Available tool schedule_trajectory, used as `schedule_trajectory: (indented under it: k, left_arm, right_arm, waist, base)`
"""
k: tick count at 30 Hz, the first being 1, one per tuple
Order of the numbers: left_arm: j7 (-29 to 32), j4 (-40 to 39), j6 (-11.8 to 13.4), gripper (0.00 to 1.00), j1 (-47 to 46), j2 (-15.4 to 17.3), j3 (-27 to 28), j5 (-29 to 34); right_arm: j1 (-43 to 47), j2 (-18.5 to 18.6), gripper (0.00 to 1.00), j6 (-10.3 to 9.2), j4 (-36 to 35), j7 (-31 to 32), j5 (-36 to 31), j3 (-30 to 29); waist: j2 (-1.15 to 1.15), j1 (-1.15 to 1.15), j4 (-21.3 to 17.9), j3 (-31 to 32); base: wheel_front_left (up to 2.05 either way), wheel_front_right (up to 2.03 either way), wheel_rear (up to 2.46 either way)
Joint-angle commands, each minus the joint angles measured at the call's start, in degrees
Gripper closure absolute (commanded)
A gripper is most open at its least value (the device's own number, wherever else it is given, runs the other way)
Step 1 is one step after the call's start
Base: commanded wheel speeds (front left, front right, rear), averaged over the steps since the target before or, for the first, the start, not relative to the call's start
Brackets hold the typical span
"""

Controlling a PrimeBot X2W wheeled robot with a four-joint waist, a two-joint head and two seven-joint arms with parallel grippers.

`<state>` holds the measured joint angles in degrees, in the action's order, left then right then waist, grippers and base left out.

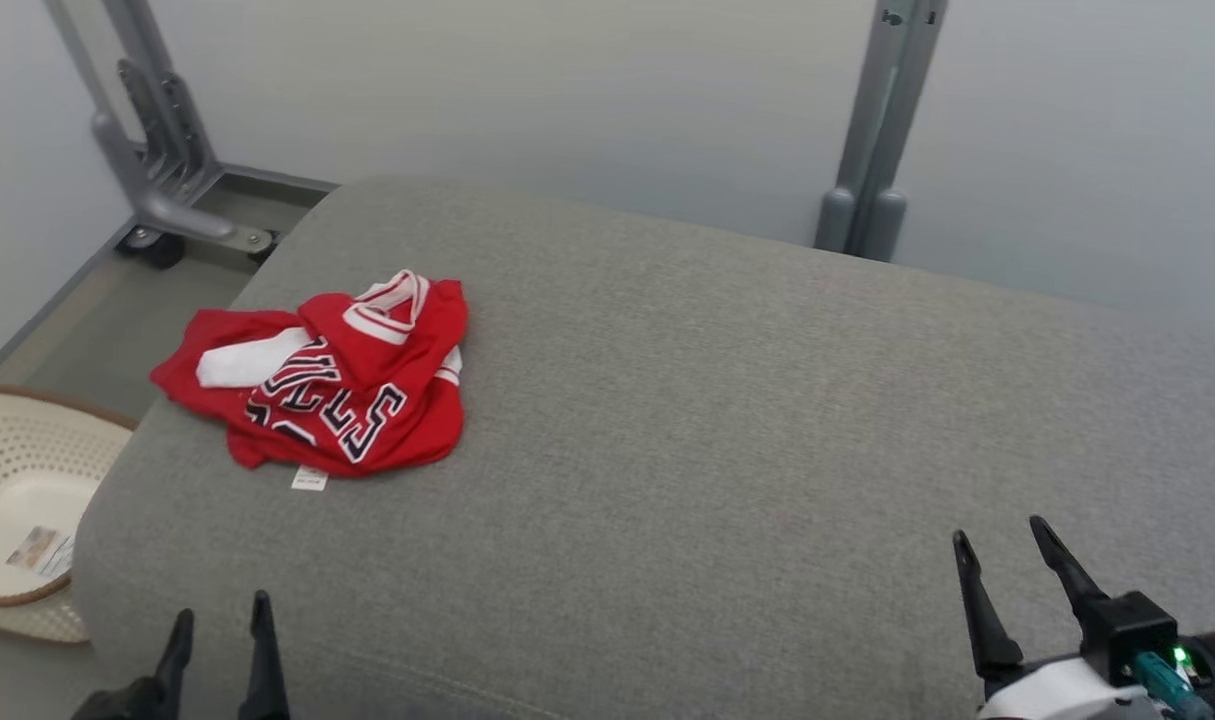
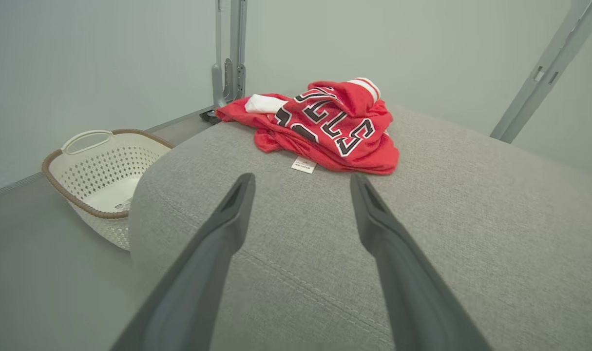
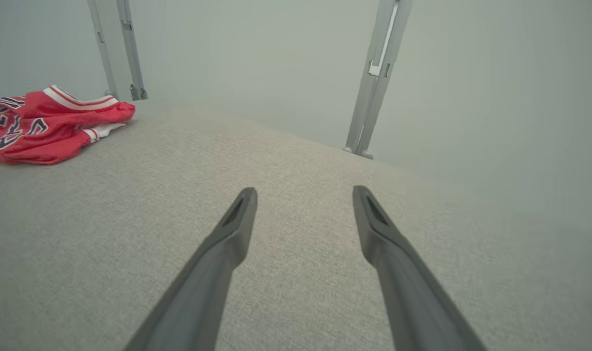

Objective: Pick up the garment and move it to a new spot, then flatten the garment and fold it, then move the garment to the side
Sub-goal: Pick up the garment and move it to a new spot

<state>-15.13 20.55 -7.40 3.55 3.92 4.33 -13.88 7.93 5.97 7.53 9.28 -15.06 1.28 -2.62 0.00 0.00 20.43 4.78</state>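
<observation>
Cushion [image 1: 717, 400] in grey upholstery, crumpled red garment [image 1: 357, 390] lying towards its left end.

The cushion spans most of the head view, with grey metal posts [image 1: 872, 150] standing behind it against a pale wall. A cream perforated basket [image 1: 27, 470] sits on the floor off its left end. The garment, white-trimmed with dark lettering, lies bunched near the far left corner. The left tool [image 1: 220, 610] hovers at the near left edge, released, fingers spread and empty. The right tool [image 1: 997, 530] at the near right is likewise released, well apart from the garment. A small white label [image 1: 309, 479] pokes from the garment's near edge.
</observation>
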Motion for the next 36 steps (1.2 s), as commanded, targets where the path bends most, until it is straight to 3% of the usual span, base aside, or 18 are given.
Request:
schedule_trajectory:
  k: [1,9,16,22,26,36]
  left_arm:
    - [0.0,-1.18,-0.12,0.0,1.34,-0.57,2.54,0.05]
    - [0.0,-3.95,-0.14,0.0,2.83,-1.01,8.4,0.26]
    - [0.0,-3.35,-0.16,0.0,-0.75,-1.01,4.44,0.32]
    - [0.05,9.7,-0.1,0.0,-11.46,3.46,-5.83,-1.12]
    - [1.76,20.15,-0.1,0.0,-21.91,7.01,-10.47,-4.43]
    - [8.24,35.61,-0.07,0.0,-41.99,13.74,-16.62,-13.49]
  right_arm:
    - [-2.5,0.96,0.0,-0.08,1.12,-0.16,0.27,2.15]
    - [-7.22,2.92,0.0,-0.08,3.13,-0.17,1.63,6.79]
    - [-4.62,2.8,0.0,-0.08,2.25,-0.17,1.91,5.52]
    - [-0.44,1.54,0.0,-0.08,0.4,-0.17,1.25,3.16]
    - [-0.51,2.79,0.0,-0.09,-0.71,-0.17,0.64,3.91]
    - [-6.31,7.12,0.0,-0.08,-3.21,-0.17,0.36,4.77]
  waist:
    - [0.0,0.0,6.9,-1.86]
    - [0.0,0.0,7.33,-2.52]
    - [0.0,0.0,6.91,-2.21]
    - [0.0,0.0,5.46,-1.47]
    - [0.0,0.0,1.18,-4.1]
    - [0.0,0.0,-8.99,-16.81]
  base:
    - [0.0,0.0,0.0]
    - [0.0,0.0,0.0]
    - [0.0,0.0,0.0]
    - [0.0,0.0,0.0]
    - [0.0,0.0,0.0]
    - [0.0,0.0,0.0]
